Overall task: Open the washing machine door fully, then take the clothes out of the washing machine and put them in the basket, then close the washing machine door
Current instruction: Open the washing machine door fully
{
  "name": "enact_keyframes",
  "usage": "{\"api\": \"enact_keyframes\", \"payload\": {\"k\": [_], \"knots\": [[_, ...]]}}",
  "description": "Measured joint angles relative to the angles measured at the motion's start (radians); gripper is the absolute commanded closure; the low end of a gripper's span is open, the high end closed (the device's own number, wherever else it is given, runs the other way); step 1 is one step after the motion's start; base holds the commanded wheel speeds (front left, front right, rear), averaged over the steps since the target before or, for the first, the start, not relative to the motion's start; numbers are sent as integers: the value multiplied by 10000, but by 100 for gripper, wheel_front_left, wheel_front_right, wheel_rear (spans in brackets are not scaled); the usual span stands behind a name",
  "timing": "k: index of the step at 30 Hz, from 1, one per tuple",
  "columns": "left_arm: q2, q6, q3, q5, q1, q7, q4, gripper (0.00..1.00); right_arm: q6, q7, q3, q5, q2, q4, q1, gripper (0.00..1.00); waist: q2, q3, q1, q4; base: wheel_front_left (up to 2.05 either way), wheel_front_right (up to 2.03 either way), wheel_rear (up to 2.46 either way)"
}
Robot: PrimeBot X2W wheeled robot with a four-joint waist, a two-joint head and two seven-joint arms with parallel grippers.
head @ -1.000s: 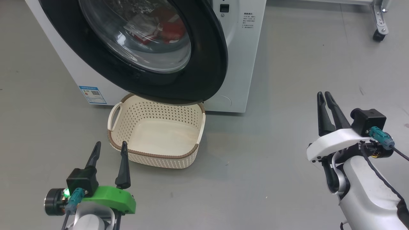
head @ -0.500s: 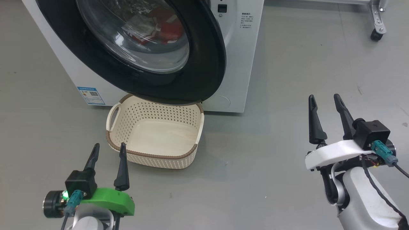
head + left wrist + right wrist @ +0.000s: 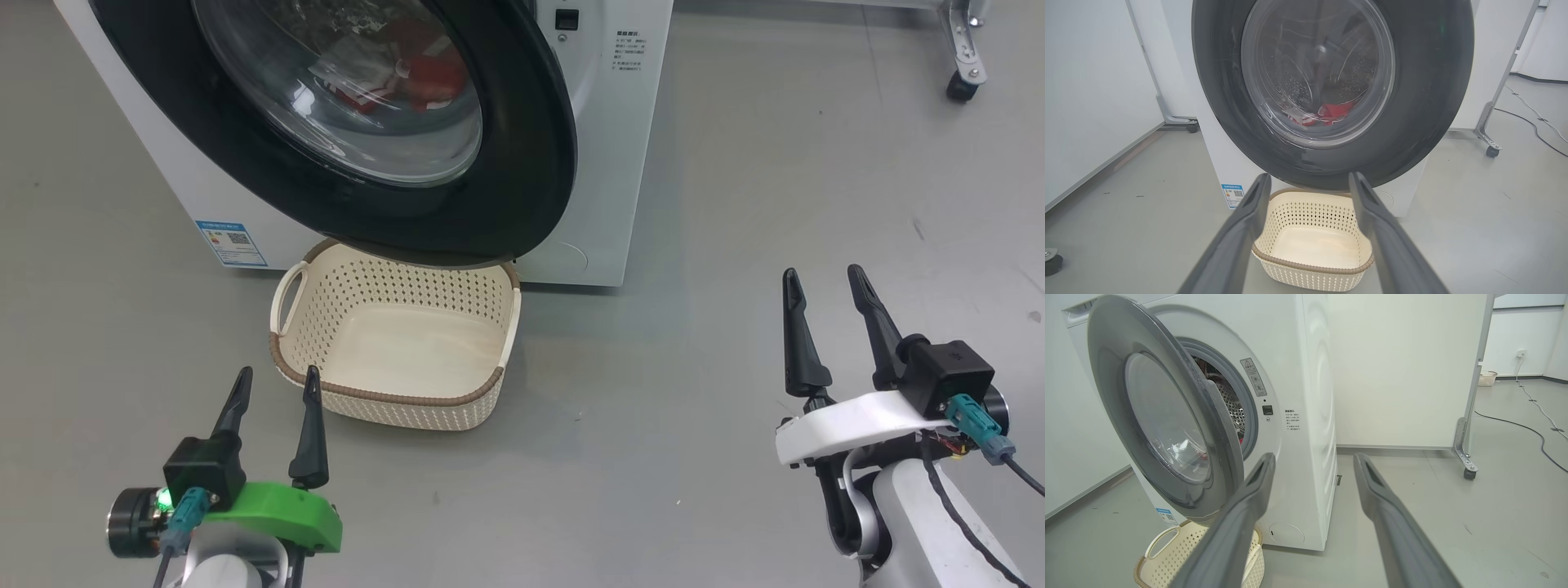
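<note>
I am holding my right gripper (image 3: 822, 276), fingers (image 3: 796, 343) apart and empty, off to my right of the washing machine (image 3: 612, 163), and my left gripper (image 3: 278, 374), likewise parted, before it by the basket (image 3: 392, 396) at its foot. The washing machine door (image 3: 522, 163) is hanging only part open over that basket, so I am risking fingers slipping off its glossy rim or an arm snagging it reaching for the clothes (image 3: 433, 73) inside. Its blue sticker (image 3: 231, 242) and the print (image 3: 629, 51) by its latch (image 3: 562, 16) are showing too small to read.
</note>
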Motion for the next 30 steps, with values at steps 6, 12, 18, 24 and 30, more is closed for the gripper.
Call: {"api": "enact_keyframes", "payload": {"k": [6,12,18,24,30], "knots": [[0,-6,29,86,0,0,-2,0,-8,0,-107,-75,52,-242,216,0,0,34,0,21,0,0,0],[0,-77,23,144,0,0,-2,0,-10,0,-245,-153,96,-458,409,0,0,52,0,63,0,0,0],[0,-77,25,144,0,0,0,0,-10,0,-301,-213,132,-598,569,0,0,65,0,100,0,0,0],[0,-79,27,146,0,0,4,0,-10,0,-370,-322,169,-732,603,0,0,80,0,126,0,0,0],[-2,-88,27,146,0,0,10,0,-10,0,-428,-336,265,-773,774,0,0,74,0,136,0,0,0]]}}
